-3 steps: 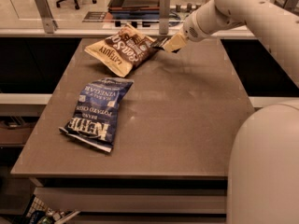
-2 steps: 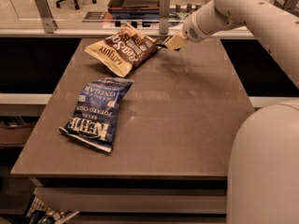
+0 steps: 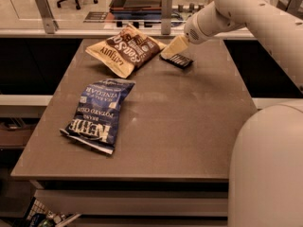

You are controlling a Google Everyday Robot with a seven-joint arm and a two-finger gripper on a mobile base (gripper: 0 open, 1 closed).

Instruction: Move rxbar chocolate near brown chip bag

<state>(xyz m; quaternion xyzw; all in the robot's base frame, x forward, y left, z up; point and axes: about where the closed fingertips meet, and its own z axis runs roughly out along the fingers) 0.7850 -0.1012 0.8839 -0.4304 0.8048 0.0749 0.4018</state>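
Well, starting far left: blue Kettle chip bag [image 3: 97, 115] lies flat on the grey table [image 3: 189, 126], in front of the brown chip bag [image 3: 125, 51] & a bit left of it, the two almost touching. Brown chip bag sits toward the table's back edge, crinkled, lettering upside down from where I stand. Just right of the brown chip bag, near but not touching it, is the rxbar chocolate [image 3: 179, 60]: small black wrapper w/ white blocks, low at the tabletop. Gripper [image 3: 173, 51] is at the bar's back-left end, btw bar & brown chip bag, touching the bar. Can't tell how far open it is or whether it has hold of the bar. White arm [image 3: 222, 13] runs up & further right of the brown chip bag
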